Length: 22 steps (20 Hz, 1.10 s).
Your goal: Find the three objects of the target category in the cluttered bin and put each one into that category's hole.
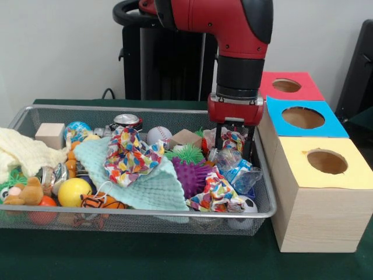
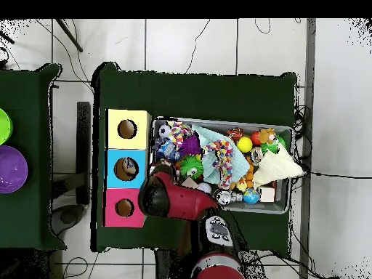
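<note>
In the front view the wire bin [image 1: 23, 116] fills the left and middle of the green table [image 1: 175, 259]. At its left end lie a cream knitted cloth [image 1: 26, 153], a wooden block [image 1: 50, 135] and a small brown plush toy [image 1: 26, 191], with a yellow ball [image 1: 74, 192] and an orange ball [image 1: 42, 210] near the front wall. Further along, a mint-green cloth [image 1: 145, 186] is draped over the pile, and a crumpled, brightly patterned cloth [image 1: 129, 156] lies on top of it. Behind these sit a drink can [image 1: 126, 121] and a baseball [image 1: 158, 135]. A green spiky ball [image 1: 187, 154] and a purple spiky ball [image 1: 193, 177] come next.

At the bin's right end the red arm comes down from above, and its gripper [image 1: 234, 146] hangs low in the clutter — the two dark fingers [image 1: 218, 137] stand spread apart, one on either side of another brightly patterned cloth, with nothing visibly pinched. A clear crinkled bottle with a blue label [image 1: 243, 174] lies just beside it, toward the front. A second bottle cannot be made out.

Right of the bin stand three wooden boxes in a row — red-topped [image 1: 303, 93] farthest, blue-topped [image 1: 280, 116] in the middle, yellow-topped [image 1: 297, 169] nearest. The round hole [image 1: 303, 118] in the blue top is open, near the gripper but apart from it.
</note>
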Each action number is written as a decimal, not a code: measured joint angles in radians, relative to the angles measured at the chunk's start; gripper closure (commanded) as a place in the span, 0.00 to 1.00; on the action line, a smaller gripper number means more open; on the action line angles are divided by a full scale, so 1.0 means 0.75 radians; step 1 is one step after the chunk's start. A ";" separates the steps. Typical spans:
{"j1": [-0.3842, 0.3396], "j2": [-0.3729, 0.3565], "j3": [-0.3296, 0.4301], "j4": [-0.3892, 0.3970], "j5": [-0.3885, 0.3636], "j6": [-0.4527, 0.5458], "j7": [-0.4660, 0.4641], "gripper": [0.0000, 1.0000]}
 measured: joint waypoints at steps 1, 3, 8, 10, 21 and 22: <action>0.000 0.007 0.000 -0.005 0.000 -0.004 0.000 0.00; 0.000 0.040 0.001 -0.031 0.000 -0.024 0.000 0.00; 0.000 0.086 0.001 -0.070 0.000 -0.057 0.000 0.00; 0.000 0.093 0.001 -0.075 0.000 -0.061 0.000 0.00; -0.017 0.130 0.010 -0.116 -0.022 -0.065 0.000 0.00; -0.020 0.130 0.013 -0.117 -0.025 -0.065 0.000 0.00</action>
